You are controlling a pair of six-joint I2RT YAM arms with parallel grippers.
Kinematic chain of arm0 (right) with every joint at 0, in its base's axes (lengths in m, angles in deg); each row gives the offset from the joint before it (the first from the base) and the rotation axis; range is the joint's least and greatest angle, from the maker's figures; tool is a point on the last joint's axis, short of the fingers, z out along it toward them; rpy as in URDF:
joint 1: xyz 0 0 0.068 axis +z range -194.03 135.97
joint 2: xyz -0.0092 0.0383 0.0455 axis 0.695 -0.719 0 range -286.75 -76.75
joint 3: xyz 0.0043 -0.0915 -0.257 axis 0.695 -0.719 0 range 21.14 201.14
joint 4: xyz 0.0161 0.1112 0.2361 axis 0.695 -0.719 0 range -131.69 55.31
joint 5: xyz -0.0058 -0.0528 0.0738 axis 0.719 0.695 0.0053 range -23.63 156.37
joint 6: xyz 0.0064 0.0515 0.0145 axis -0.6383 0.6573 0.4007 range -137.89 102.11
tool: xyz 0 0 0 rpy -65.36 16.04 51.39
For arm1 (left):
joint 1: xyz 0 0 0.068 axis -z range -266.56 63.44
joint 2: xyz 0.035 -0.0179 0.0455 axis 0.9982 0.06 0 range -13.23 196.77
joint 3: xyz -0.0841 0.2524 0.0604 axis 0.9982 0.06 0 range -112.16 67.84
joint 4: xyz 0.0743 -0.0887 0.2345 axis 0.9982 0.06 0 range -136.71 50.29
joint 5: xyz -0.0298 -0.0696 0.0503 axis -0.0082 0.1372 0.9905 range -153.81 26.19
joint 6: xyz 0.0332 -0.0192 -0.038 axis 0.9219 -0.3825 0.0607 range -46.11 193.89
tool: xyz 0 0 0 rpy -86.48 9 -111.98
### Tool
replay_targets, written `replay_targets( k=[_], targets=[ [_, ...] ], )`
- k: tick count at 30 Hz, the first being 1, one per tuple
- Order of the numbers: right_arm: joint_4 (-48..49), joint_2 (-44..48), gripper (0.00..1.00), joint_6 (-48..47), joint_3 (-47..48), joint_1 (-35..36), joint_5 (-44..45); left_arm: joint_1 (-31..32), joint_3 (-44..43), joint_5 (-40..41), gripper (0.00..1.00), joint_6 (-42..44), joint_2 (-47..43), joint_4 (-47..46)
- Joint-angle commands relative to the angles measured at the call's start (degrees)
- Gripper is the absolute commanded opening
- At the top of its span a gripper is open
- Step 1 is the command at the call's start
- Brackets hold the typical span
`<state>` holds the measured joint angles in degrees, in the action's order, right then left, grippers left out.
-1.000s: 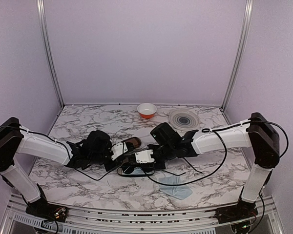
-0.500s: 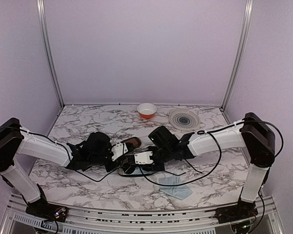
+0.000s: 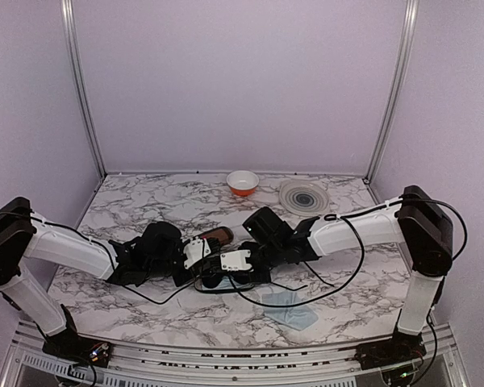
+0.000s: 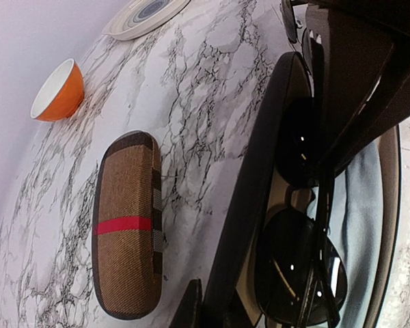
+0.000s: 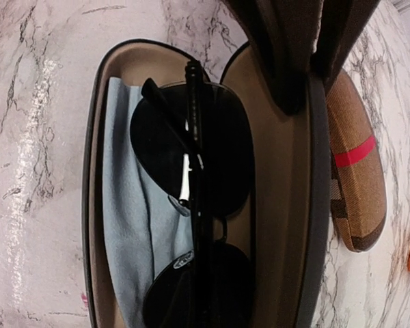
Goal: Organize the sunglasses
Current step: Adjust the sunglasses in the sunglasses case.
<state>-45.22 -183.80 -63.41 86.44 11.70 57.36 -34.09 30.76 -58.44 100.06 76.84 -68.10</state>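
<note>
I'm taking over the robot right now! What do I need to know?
Hands: the left hand and the right hand are both shut, the right pinching a folded arm of the sunglasses, the left an edge of the open black case.
Things: the sunglasses lie folded inside it, on a blue cloth. A closed plaid case lies beside it.
Done: sunglasses are in.
Left: probably let go of the sunglasses, then close the lid.

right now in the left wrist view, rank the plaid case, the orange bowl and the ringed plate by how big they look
1. plaid case, clearly the largest.
2 or 3. orange bowl and ringed plate: too close to rank. The plate lies farther off and the top edge cuts it.
</note>
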Motion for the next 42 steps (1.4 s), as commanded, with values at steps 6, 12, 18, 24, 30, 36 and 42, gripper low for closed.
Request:
replay_targets(
  k=[6,12,18,24,30,36,42],
  targets=[
    [-8.26,-0.77,0.0,2.35,7.07,0.35,-4.87,1.97,0.94,4.23,0.0,0.97,-2.02,-5.24],
    [-12.69,-3.56,0.0,3.19,9.99,0.03,-5.82,2.86,1.56,6.1,0.0,2.08,-1.86,-6.26],
    [-14.03,-6.58,0.0,4.55,11.3,-0.68,-3.31,3.46,2.51,6.75,0.0,2.48,-2.27,-7.29],
    [-14.38,-7.83,0.1,5.64,12.48,-1.06,-2.97,4.28,2.8,7.53,0.0,2.46,-2.0,-8.11],
    [-13.83,-5.95,0.21,6.64,12.05,-1.06,-3.21,4.57,2.58,8.2,0.0,2.35,-1.09,-8.23],
    [-13.58,-2.95,0.35,7.73,10.96,-1.01,-1.84,4.66,2.81,8.85,0.0,2.13,-0.91,-8.3],
    [-13.14,-0.34,0.51,8.65,9.45,-1.05,-0.68,4.75,3.23,9.46,0.0,2.12,-1.16,-8.32]
  ],
)
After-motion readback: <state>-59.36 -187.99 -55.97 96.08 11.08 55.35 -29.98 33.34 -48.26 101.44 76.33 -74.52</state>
